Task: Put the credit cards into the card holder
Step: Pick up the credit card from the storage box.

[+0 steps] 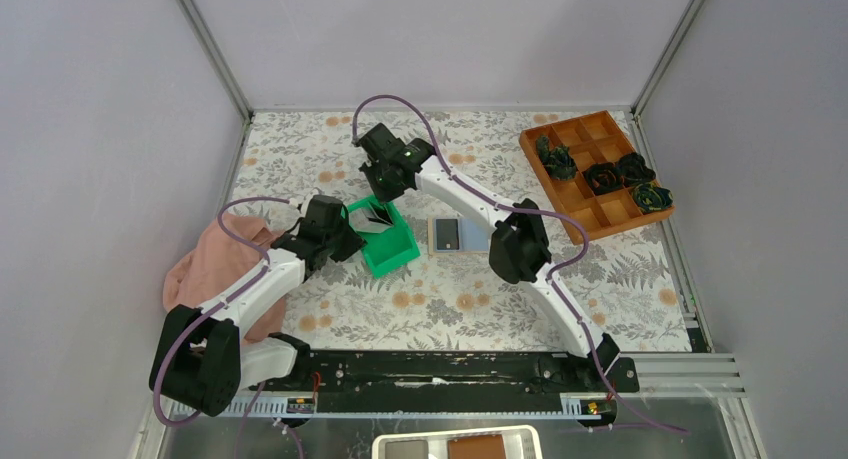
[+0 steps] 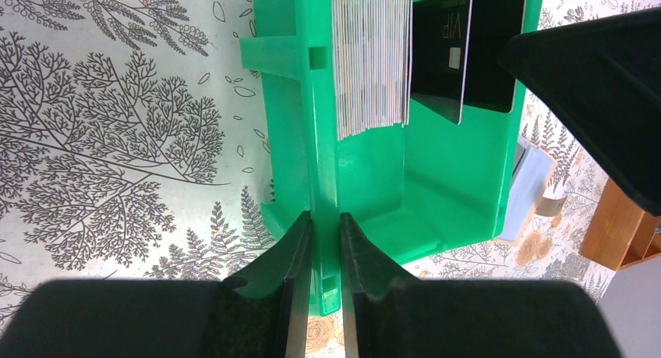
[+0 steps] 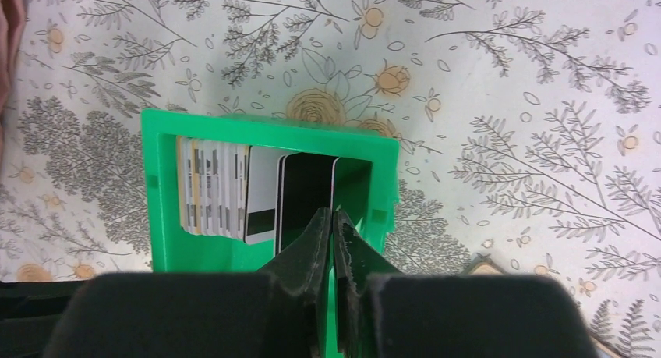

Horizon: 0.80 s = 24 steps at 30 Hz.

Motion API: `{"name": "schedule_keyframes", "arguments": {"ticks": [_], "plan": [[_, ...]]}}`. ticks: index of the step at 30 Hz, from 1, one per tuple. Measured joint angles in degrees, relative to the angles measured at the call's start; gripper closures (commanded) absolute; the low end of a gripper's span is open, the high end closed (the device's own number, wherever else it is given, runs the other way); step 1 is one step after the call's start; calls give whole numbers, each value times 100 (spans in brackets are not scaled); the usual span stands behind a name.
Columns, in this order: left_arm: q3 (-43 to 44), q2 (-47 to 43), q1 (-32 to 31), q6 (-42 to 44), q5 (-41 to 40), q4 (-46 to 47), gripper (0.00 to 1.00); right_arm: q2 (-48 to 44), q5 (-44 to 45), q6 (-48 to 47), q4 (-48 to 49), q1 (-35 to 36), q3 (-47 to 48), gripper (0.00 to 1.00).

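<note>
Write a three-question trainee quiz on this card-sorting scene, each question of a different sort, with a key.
1. True or false: the left gripper clamps a wall of the green tray.
2. Multiple choice: the card holder lies A) inside the tray, B) open on the table beside the tray, C) in the left gripper.
3. Short answer: which gripper reaches into the tray at the black card?

Key: 1 true; 2 B; 3 the right gripper.

The left gripper [image 2: 323, 216] pinches the tray [image 2: 323, 140] wall. The right gripper [image 3: 333, 211], arm stretched forward, nips a card [image 3: 308, 190].
</note>
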Motion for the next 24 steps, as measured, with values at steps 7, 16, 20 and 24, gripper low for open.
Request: {"name": "schedule_keyframes", "arguments": {"ticks": [7,16,20,24], "plan": [[2,0,0,0,2,2,98,-13,149,-142,-24,7,-4,96],[31,-2,0,15,-4,-13,89,-13,199,-219,72,116,-66,94],[111,-4,0,59,-4,-57,86,-13,251,-229,131,186,-114,97],[140,-7,0,87,-4,-57,80,-13,284,-245,146,214,-162,100]]}}
